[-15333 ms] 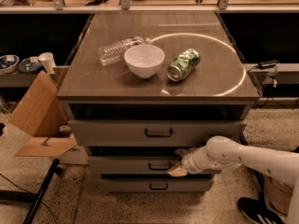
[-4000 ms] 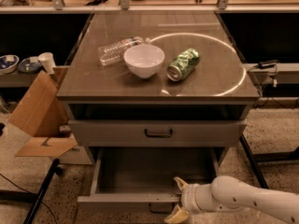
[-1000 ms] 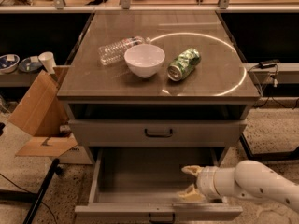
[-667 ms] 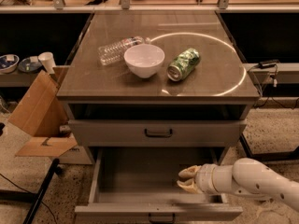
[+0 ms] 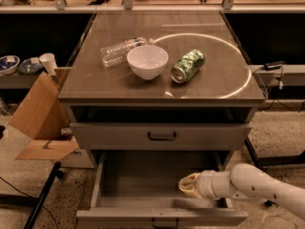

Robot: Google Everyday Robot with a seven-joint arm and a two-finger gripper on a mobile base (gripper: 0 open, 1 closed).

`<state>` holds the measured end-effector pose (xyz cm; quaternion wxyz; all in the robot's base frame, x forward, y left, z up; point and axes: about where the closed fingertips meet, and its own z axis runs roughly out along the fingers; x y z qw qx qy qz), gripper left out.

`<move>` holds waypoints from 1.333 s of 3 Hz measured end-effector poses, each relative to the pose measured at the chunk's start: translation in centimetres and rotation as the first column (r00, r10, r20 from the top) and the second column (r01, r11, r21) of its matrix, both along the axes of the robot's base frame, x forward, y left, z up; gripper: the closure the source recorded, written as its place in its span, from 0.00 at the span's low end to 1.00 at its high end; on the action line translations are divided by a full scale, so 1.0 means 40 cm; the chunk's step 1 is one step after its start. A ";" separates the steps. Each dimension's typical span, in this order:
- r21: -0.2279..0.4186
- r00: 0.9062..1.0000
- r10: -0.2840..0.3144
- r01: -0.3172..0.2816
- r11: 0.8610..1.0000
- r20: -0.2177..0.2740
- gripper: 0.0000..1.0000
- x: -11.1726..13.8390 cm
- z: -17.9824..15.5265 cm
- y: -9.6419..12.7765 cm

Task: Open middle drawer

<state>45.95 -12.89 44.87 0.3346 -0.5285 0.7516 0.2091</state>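
The middle drawer (image 5: 143, 185) stands pulled far out of the cabinet, its plain grey inside showing. Its flat front (image 5: 119, 217) lies along the bottom edge of the view, with the dark pull handle (image 5: 164, 222) at centre. My gripper (image 5: 188, 185), tan-tipped on a white arm that comes in from the lower right, hovers over the right part of the drawer's inside, behind the front and clear of the handle. It holds nothing that I can see. The top drawer (image 5: 162, 136) above is shut. The lowest drawer is hidden under the open one.
On the cabinet top (image 5: 219, 75) stand a white bowl (image 5: 147, 61), a lying clear plastic bottle (image 5: 119, 51) and a lying green can (image 5: 187, 66). A cardboard box (image 5: 40, 113) leans at the left. A cup (image 5: 47, 61) and bowls (image 5: 8, 63) sit on a left shelf.
The middle drawer went from shut to pulled out, with my gripper at its handle. In the last second the gripper has lifted slightly over the drawer's inside; the drawer has not moved.
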 end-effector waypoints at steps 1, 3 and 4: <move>0.005 0.999 0.017 -0.017 1.000 -0.038 1.00 -0.016 -0.067 0.012; -0.001 0.992 0.032 -0.032 0.999 -0.120 1.00 -0.094 -0.164 0.021; -0.001 0.992 0.032 -0.032 0.999 -0.120 1.00 -0.088 -0.159 0.021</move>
